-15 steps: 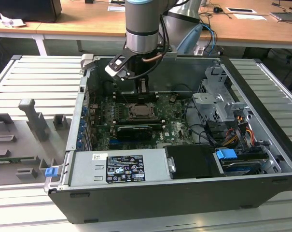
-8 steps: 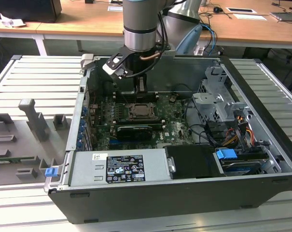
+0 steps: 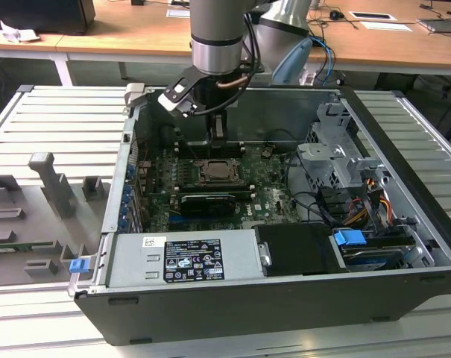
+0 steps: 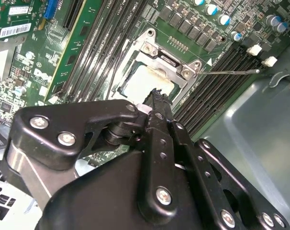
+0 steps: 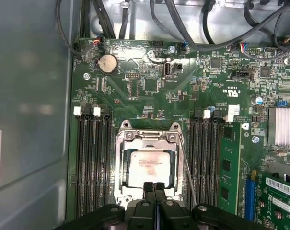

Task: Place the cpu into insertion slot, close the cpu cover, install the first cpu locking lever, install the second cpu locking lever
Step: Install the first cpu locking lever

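The cpu (image 5: 149,165) lies flat in the insertion slot (image 5: 120,189), its pale metal top showing through the window of the cpu cover (image 5: 149,137), which lies down over it. In the second wrist view the cpu (image 4: 142,81) sits inside the cover frame (image 4: 183,72). A thin locking lever (image 4: 231,72) sticks out sideways from the socket; it runs along the socket's edge as a wire (image 5: 188,167) in the first wrist view. My gripper (image 5: 155,188) is shut with nothing in it, its tips (image 4: 156,96) just over the chip's edge. In the exterior view the gripper (image 3: 219,149) hangs above the socket (image 3: 221,173).
Black memory slots (image 5: 89,163) flank the socket on both sides, with one memory stick (image 5: 227,167) fitted. A dark expansion card (image 3: 206,201), the power supply (image 3: 184,257), the drive cage (image 3: 333,160) and cables (image 3: 359,209) crowd the open case. Grey fixtures (image 3: 50,186) stand on the table outside.
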Robot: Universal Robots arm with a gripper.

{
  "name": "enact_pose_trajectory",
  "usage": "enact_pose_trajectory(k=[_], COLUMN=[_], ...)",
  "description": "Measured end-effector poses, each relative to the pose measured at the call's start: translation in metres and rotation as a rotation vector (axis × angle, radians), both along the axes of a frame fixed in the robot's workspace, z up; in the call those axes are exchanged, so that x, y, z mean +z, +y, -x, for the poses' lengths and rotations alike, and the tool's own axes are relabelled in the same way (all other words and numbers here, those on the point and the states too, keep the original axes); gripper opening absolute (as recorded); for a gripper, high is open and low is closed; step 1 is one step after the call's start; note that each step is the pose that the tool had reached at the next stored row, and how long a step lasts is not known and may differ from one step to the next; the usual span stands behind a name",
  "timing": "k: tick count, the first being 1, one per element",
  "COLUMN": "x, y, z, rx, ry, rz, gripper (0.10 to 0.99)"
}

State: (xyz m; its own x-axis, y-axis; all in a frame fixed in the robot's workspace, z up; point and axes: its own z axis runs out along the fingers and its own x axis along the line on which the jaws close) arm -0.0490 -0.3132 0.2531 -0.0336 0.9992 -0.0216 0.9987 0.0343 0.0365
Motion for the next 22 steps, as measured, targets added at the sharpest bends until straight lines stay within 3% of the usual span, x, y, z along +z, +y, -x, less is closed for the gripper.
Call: enact_pose_trajectory(k=[11, 13, 19, 22], x=[0.0122, 0.0121, 0.0118, 0.0117], y=[0.0001, 0.0002, 0.0002, 0.0002], z=[0.0, 0.0, 0.0002, 0.0018], rx=[0.0, 0.071, 0.216, 0.245], ry=[-0.0001, 0.0, 0.0005, 0.0005], rz=[0.0, 0.0, 0.001, 0.001], gripper=[0.106, 0.106, 0.106, 0.106])
